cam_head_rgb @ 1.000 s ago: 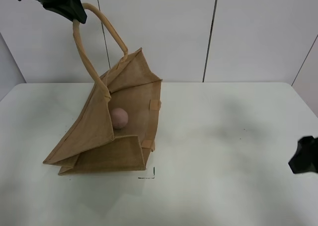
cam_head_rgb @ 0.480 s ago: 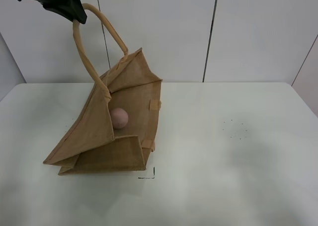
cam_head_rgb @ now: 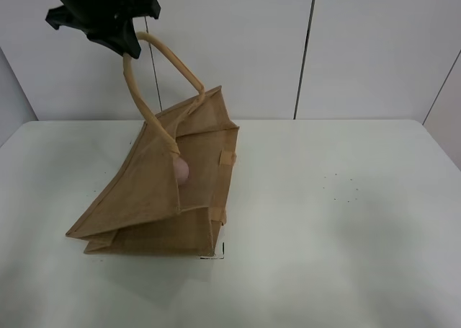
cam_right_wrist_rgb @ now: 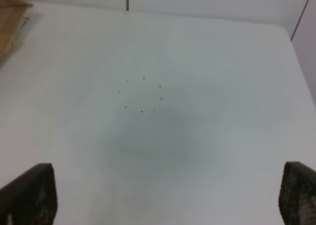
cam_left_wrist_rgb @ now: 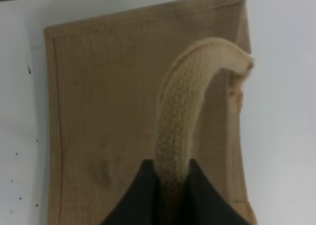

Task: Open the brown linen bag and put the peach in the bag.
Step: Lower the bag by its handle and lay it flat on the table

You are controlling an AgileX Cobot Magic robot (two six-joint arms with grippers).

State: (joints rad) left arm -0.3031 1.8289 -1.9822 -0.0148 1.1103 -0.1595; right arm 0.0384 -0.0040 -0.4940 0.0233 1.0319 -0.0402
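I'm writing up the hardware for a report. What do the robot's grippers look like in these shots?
The left gripper is matte black and angular, with no cables or markings showing. Up close its fingers are plain black wedges that taper toward the tips. The right gripper shows only two dark, rough-textured fingers with blunt ends.

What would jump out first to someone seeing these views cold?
The brown linen bag dominates the left half of the white table, its upper side pulled up by the left gripper, which is clamped on a beige handle high near the wall. Inside the bag's mouth the pink peach peeks out, partly hidden by the front panel. The right gripper's fingers stand wide apart above bare table.
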